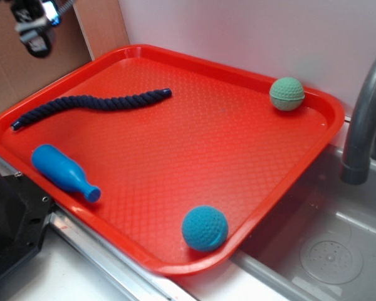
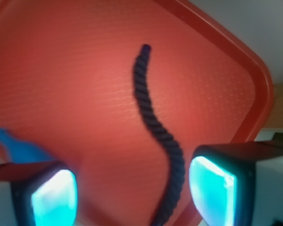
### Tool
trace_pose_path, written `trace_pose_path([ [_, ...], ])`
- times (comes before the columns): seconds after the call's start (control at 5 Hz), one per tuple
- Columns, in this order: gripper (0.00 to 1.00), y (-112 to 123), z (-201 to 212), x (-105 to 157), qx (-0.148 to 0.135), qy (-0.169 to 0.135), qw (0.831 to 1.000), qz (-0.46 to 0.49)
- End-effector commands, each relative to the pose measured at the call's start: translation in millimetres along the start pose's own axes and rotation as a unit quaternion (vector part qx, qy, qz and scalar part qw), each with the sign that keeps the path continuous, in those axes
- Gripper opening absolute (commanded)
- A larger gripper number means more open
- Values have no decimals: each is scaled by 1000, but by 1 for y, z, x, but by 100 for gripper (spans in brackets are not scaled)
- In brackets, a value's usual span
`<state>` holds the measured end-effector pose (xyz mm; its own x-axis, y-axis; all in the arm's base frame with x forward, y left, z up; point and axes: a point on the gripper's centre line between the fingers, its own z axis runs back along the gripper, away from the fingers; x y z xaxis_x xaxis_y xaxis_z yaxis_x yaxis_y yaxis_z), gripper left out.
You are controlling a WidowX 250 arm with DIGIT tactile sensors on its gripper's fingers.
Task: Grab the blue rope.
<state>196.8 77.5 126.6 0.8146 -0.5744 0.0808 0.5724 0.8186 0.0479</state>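
Observation:
The blue rope (image 1: 94, 104) is a dark navy twisted cord lying in a wavy line along the far left of the red tray (image 1: 238, 150). In the wrist view the blue rope (image 2: 155, 122) runs from the tray's middle down between my two glowing cyan pads (image 2: 212, 190), nearer the right one, and it touches neither. My gripper (image 2: 132, 193) is open and hangs well above the tray. In the exterior view the gripper (image 1: 34, 28) shows only partly at the top left corner, high above the rope's left end.
A bright blue plastic bowling pin (image 1: 64, 172) lies near the tray's front left edge. A teal ball (image 1: 205, 228) sits at the front edge and a green ball (image 1: 286, 94) at the far right corner. A grey faucet (image 1: 363, 125) and sink (image 1: 326, 251) are to the right.

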Motion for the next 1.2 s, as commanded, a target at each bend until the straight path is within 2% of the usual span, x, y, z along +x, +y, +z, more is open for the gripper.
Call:
trace_pose_path([
  [0.0,100,18,-51,20,3,2,1000,-11],
  [0.2,100,17,-78,21,0,44,999,-27],
  [0.6,100,13,-117,22,-33,56,996,-63],
  [0.8,0,12,-120,24,-26,58,996,-68],
  [1.0,0,11,-122,23,-24,49,996,-65],
])
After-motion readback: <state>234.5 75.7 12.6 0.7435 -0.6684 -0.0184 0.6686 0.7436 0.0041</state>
